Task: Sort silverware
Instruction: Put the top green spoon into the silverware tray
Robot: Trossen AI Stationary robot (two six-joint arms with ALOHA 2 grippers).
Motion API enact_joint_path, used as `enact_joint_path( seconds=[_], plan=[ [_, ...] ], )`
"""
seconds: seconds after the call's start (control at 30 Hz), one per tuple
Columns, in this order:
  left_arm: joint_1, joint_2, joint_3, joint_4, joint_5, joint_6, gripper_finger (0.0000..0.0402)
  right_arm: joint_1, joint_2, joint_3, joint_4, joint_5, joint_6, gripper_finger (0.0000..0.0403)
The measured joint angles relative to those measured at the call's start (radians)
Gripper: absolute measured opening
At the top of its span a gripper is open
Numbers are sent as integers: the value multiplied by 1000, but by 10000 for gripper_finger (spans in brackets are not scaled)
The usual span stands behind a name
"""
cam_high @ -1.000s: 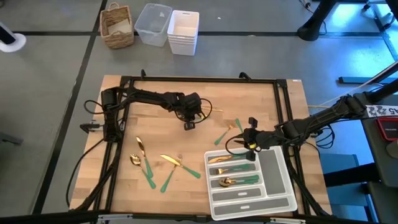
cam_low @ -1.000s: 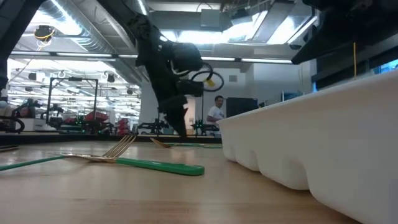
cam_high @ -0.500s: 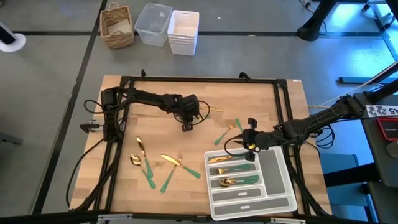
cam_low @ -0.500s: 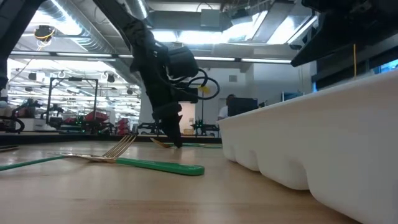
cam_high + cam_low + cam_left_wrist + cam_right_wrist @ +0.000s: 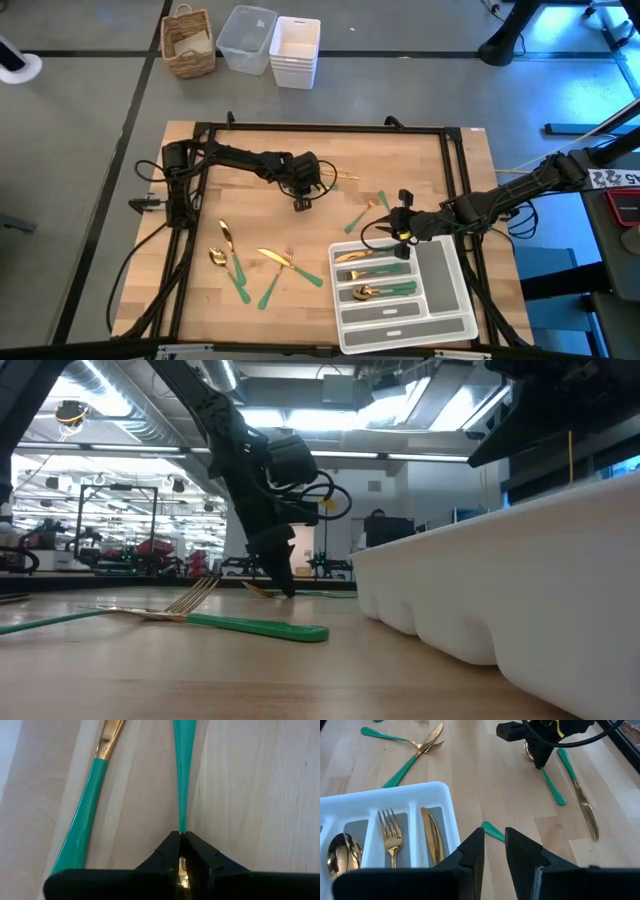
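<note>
My left gripper (image 5: 303, 200) points down at the table's far middle, shut on a gold-headed, green-handled spoon (image 5: 551, 784) that lies on the wood. A knife (image 5: 85, 820) lies beside it. My right gripper (image 5: 494, 847) hovers open over the far left corner of the white tray (image 5: 440, 290), nothing between its fingers. The tray holds a spoon (image 5: 337, 855), a fork (image 5: 390, 837) and a knife (image 5: 432, 837). Loose silverware lies at the near left (image 5: 250, 262), and a fork (image 5: 362, 213) lies near my right gripper. My left gripper pinches the spoon between its two fingers at the neck (image 5: 181, 834), where the green handle narrows into the gold head. The fingers come from above, slanting down, in line with the handle, which runs away from them. The spoon lies flat on the table.
A black frame (image 5: 320, 128) runs along the table's edges. Beyond the far edge a wicker basket (image 5: 189, 42), a clear bin (image 5: 246, 38) and white stacked bins (image 5: 295, 50) stand on the floor. Bare wood shows in the table's middle.
My left gripper has come down a little, its fingertips reaching the table at the spoon. The spoon and the other silverware lie where they did.
</note>
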Motion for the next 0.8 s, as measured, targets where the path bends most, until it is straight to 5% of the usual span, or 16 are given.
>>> enact_joint_path(
  seconds=[0.5,0.8],
  plan=[
    [-54,-43,135,-2,163,-150,3,0,-21,0,-11,-54,-47,80],
    [-304,-46,151,184,252,-380,3,0,-124,0,-84,-51,-84,80]
  ],
)
